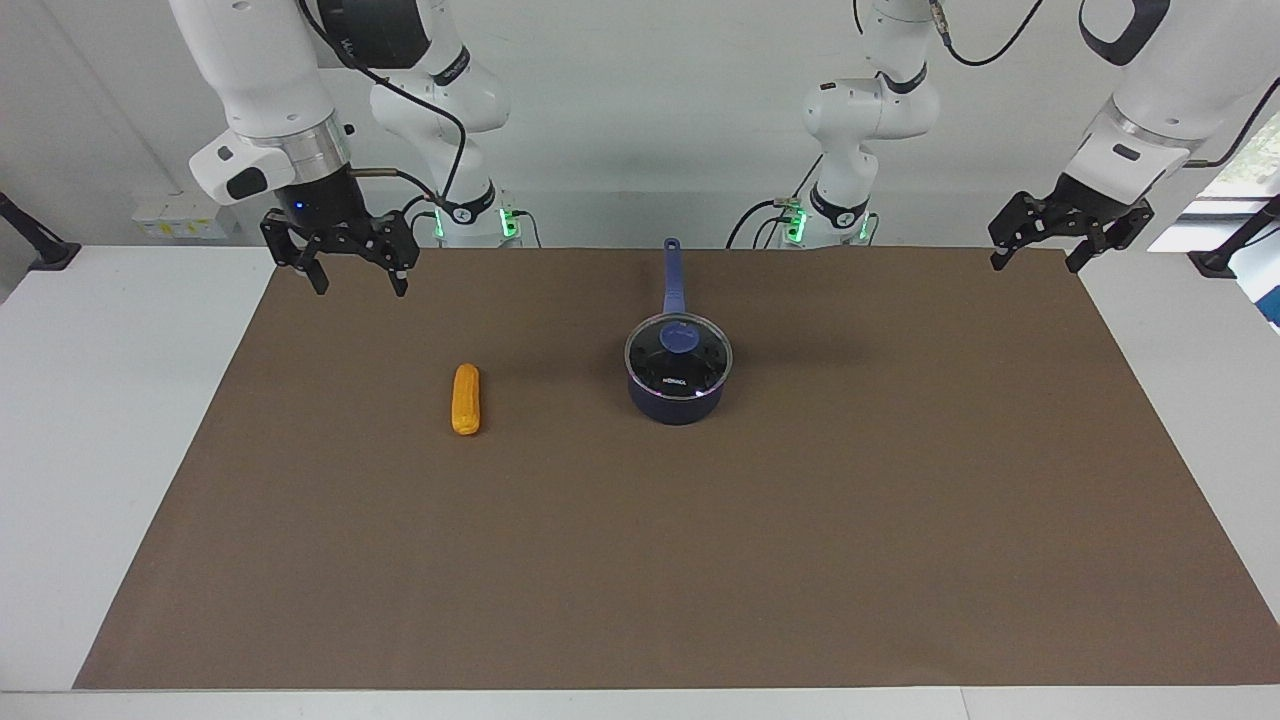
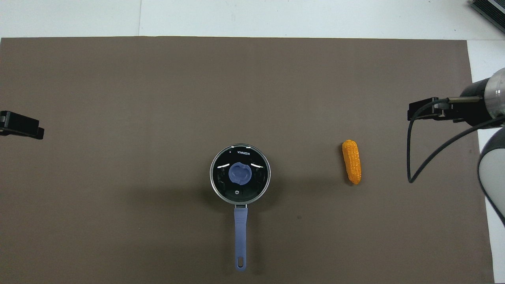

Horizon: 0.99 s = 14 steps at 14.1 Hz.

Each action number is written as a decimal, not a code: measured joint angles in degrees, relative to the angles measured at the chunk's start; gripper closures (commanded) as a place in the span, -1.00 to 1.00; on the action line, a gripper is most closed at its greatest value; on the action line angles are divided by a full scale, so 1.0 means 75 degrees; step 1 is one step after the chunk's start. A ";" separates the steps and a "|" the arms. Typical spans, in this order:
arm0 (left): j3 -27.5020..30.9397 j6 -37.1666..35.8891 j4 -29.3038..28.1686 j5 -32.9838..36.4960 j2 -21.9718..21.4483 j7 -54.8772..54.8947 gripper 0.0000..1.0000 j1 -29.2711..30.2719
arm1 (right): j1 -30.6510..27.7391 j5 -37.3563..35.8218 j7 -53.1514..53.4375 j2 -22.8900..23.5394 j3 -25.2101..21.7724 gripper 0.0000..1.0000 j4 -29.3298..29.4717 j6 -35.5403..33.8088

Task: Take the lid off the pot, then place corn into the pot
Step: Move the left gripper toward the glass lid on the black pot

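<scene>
The pot [image 1: 676, 404] stands mid-table on the brown mat, its long blue handle [image 1: 673, 280] pointing toward the robots. The lid [image 1: 700, 365], clear glass with a blue knob [image 1: 680, 337], sits shut on the pot. In the overhead view the lid [image 2: 221, 175] covers the pot, and only the pot's handle [image 2: 240, 232] sticks out. The corn [image 1: 466, 399] lies on the mat beside the pot, toward the right arm's end, and also shows in the overhead view [image 2: 352, 161]. My right gripper [image 1: 358, 285] hangs open and empty over the mat near its edge at the right arm's end. My left gripper [image 1: 1035, 262] hangs open and empty over the mat's edge at the left arm's end.
The brown mat [image 1: 700, 560] covers most of the white table [image 1: 100, 400]. A black cable [image 2: 418, 157] loops down from the right arm's wrist.
</scene>
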 measured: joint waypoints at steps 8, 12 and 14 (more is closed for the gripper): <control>-0.0027 -0.0044 -0.0020 0.0000 -0.0001 0.0030 -1.00 -0.0018 | 0.0000 0.0000 0.0000 0.0000 0.0000 -1.00 0.0000 -0.0008; -0.0073 -0.0044 -0.0043 0.0000 -0.0001 0.0035 -1.00 -0.0046 | 0.0000 0.0000 0.0000 0.0000 0.0000 -1.00 0.0000 -0.0011; -0.0118 -0.0044 -0.0075 0.0000 -0.0002 0.0035 -1.00 -0.0083 | 0.0000 0.0000 0.0000 0.0000 0.0000 -1.00 0.0000 -0.0012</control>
